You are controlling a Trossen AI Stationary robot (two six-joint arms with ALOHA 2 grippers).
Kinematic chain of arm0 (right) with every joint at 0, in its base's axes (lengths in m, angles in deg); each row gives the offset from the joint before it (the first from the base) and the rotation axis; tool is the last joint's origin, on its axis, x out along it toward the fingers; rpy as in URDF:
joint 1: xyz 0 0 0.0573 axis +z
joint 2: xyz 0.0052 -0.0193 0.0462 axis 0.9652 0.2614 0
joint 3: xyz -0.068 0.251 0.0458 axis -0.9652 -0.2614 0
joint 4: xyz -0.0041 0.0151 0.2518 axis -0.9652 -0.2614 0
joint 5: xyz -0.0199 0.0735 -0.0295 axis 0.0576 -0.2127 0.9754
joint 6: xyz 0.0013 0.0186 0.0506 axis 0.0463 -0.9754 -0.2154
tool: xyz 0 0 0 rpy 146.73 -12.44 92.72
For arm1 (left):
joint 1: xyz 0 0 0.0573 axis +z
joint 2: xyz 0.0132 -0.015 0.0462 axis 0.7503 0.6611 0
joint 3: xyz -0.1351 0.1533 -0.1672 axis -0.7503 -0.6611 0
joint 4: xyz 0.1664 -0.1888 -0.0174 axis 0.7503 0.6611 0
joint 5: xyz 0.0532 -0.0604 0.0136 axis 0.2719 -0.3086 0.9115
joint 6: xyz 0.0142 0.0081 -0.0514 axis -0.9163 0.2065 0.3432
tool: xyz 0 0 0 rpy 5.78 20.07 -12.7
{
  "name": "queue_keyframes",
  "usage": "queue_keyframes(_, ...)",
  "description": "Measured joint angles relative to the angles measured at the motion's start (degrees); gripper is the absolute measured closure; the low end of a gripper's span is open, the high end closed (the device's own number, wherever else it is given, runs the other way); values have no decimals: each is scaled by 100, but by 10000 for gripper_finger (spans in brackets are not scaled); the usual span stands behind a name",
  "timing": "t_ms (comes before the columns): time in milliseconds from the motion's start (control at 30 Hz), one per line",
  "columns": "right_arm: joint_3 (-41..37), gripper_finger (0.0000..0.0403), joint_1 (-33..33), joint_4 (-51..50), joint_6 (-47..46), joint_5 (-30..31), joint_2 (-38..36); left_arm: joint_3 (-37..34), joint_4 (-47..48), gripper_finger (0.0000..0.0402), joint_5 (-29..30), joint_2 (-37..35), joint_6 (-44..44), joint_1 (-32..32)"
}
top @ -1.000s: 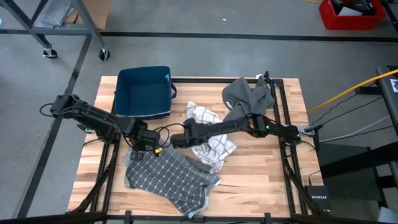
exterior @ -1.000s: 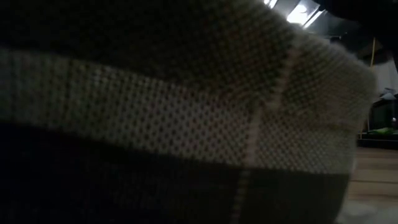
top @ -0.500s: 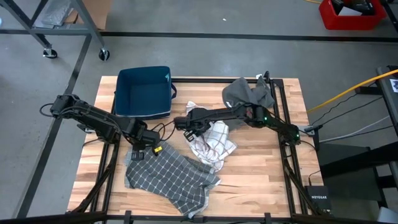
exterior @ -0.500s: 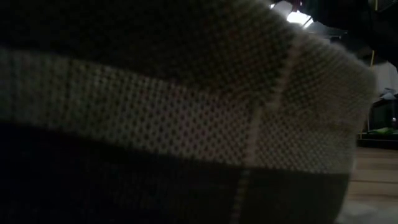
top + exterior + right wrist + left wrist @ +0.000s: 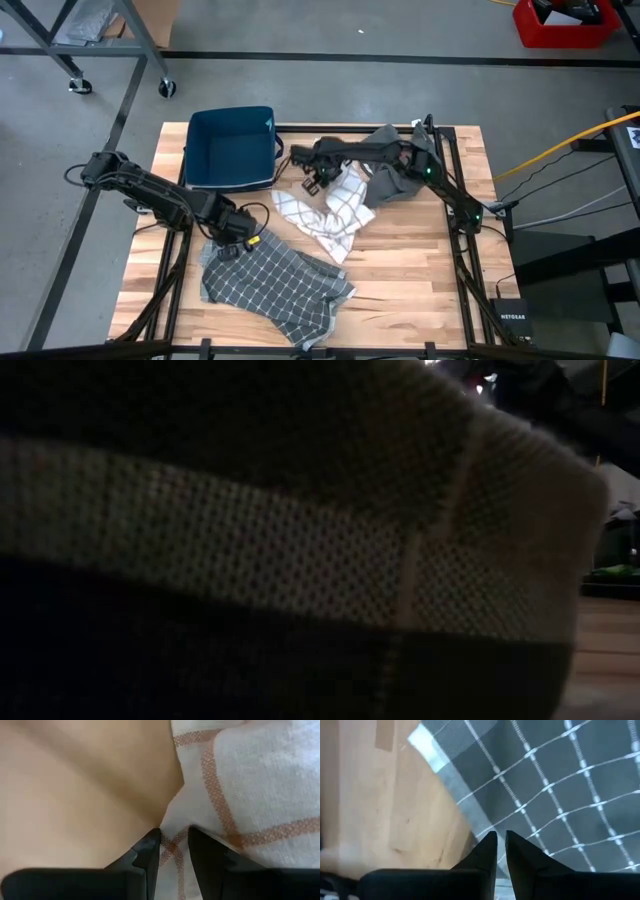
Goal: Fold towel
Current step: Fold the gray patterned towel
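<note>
The grey checked towel point(image 5: 272, 287) lies spread at the table's point(image 5: 420, 290) near left; the left gripper point(image 5: 238, 240), arm stretched low, hovers shut and empty above its far left part; the right gripper point(image 5: 318, 180), arm reaching left, grips the white checked towel point(image 5: 325, 215) mid-table; a third, plain grey cloth point(image 5: 395, 160) lies behind; one blue bin point(image 5: 232, 148)

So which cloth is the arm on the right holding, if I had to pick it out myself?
Start at the dark blue bin at the back of the wooden table. Just to its right, the right tool pinches a white towel that trails toward the table's middle. Its thin orange-brown check lines set it apart from the plain grey cloth behind it and the grey checked towel in front.
</note>
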Motion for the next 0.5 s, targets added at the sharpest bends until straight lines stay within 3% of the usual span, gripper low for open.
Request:
queue_keyframes(67,43,295,-222,89,279,-11,9,0,-108,371,-3,0,188,-44)
queue_keyframes(200,58,295,-418,109,944,-670,17,0,-391,371,-1,0,475,-100)
queue_keyframes(500,14,295,-46,53,814,-954,-663,-2,-934,371,1,0,824,-97)
